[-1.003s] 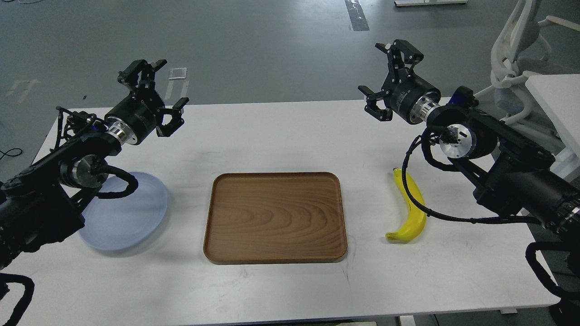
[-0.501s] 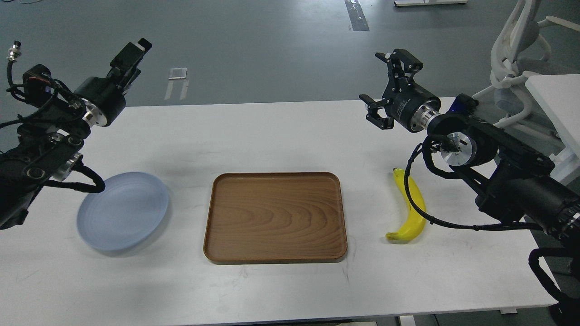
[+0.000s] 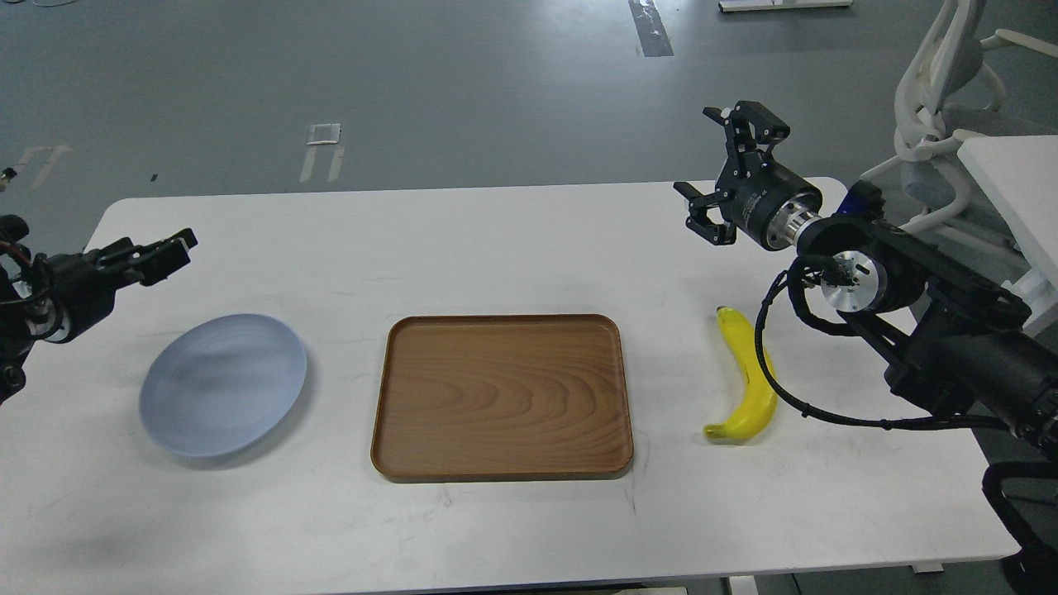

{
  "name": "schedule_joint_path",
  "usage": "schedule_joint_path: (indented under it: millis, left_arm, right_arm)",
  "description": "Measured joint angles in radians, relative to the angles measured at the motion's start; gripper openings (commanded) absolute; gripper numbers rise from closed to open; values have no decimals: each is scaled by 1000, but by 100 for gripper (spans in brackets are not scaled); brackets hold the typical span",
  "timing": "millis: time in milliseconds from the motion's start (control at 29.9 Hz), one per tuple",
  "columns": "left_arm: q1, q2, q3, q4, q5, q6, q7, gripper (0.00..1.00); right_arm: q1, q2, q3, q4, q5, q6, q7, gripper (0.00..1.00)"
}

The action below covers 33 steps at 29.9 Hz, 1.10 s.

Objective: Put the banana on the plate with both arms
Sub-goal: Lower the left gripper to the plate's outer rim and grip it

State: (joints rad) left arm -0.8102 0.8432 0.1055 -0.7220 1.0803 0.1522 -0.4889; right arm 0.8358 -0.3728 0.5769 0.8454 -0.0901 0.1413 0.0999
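The yellow banana (image 3: 748,382) lies on the white table at the right, just right of the tray, stem end away from me. The pale blue-grey plate (image 3: 223,384) lies flat at the left and holds nothing. My right gripper (image 3: 702,161) is open and empty, held in the air above the table's far right, beyond the banana; a black cable of that arm loops across the banana. My left gripper (image 3: 161,248) is at the far left edge, above and left of the plate. It is seen side-on and dark, so its fingers cannot be told apart.
A brown wooden tray (image 3: 502,397) lies in the middle of the table (image 3: 496,248), between plate and banana. A white chair (image 3: 942,99) and a second white tabletop (image 3: 1012,178) stand off the right end.
My left arm has swung away from over the plate to the far left edge, and the whole plate now shows. My right gripper has shifted a little right and down, still open.
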Motion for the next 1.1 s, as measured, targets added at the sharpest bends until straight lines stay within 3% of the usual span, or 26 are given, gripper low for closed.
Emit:
schedule_joint_path:
  millis: [234, 702, 802, 936, 1103]
  left_arm:
    - [126, 61, 10, -107, 17, 119, 0, 98]
    - [217, 62, 10, -135, 20, 138, 0, 97]
    - [219, 61, 9, -136, 20, 138, 0, 91]
    - [223, 61, 9, -140, 20, 138, 0, 66]
    - [229, 61, 10, -140, 21, 138, 0, 53]
  right_arm:
    - [-5, -4, 0, 0, 0, 0, 1, 99]
    - [-6, -5, 2, 0, 1, -4, 1, 99]
    - [-6, -5, 2, 0, 0, -6, 1, 99]
    - [-6, -5, 2, 0, 0, -7, 1, 99]
    - [-6, -5, 4, 0, 0, -9, 1, 99]
